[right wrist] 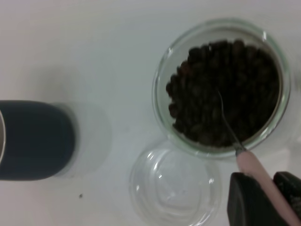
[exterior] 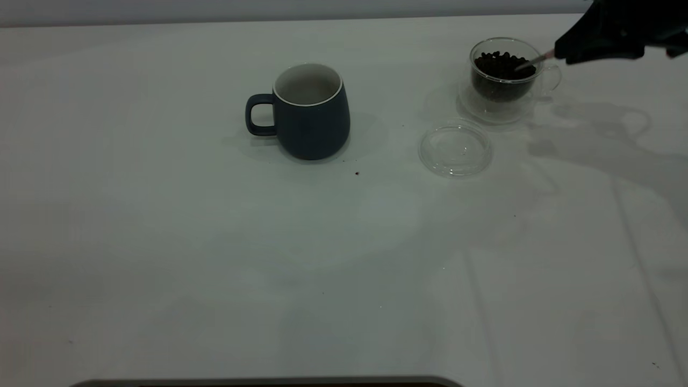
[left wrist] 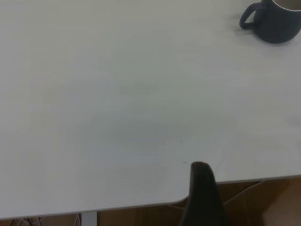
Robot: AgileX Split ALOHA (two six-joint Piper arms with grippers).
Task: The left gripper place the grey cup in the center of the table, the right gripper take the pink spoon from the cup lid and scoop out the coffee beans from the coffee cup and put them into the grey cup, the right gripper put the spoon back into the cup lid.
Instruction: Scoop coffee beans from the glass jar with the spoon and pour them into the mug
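spoon (right wrist: pixel 256 175) – pinched by its pink handle between the right claw's (right wrist: pixel 263 200) two black fingers, which press against it on either side. its thin metal neck slopes away from the fingertips, over the glass rim, and the bowl is down among the beans (right wrist: pixel 225 89), mostly buried. in the exterior view the same claw (exterior: pixel 559 52) hangs just beyond the coffee cup's (exterior: pixel 502 80) handle side, with only the neck and a bit of pink showing past its tips.

the coffee cup sits directly ahead of the claw's fingertips, well filled with dark beans. the lid (exterior: pixel 455 149) lies flat on the table (exterior: pixel 161 242) just beside the cup, close to the claw, with nothing in it. the grey cup (exterior: pixel 309 110) stands upright much farther from the claw, well apart from the glass cup, its white inside showing no beans and its handle pointing away from the claw.

left claw (left wrist: pixel 201 197) – parked over the table's near edge, far from the grey cup; only one dark finger shows, but it is spread open.
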